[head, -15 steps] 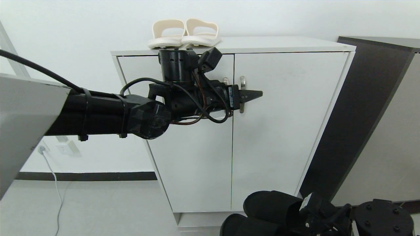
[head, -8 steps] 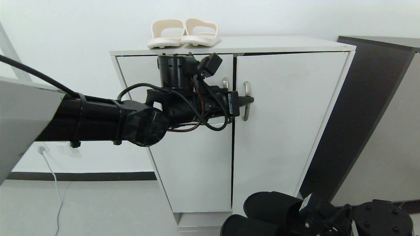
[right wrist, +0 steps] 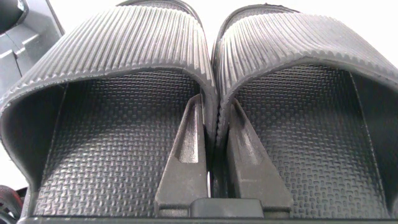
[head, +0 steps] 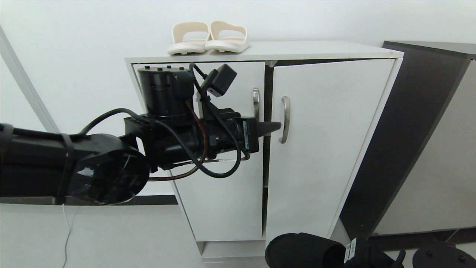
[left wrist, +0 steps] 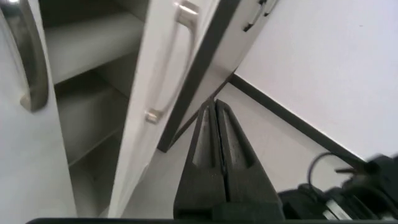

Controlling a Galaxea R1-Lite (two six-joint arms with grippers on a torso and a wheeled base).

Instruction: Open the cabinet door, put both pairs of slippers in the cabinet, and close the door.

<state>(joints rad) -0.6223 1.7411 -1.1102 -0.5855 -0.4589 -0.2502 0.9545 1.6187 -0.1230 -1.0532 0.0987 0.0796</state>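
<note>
Cabinet door (head: 319,149) swings wider now, its handle (head: 284,119) just at the tips of the left gripper (head: 273,127), fingers pressed together. Right gripper (right wrist: 214,104) pinches the black slippers (right wrist: 124,93); beige slippers (head: 208,37) sit atop the cabinet (head: 316,50).
</note>
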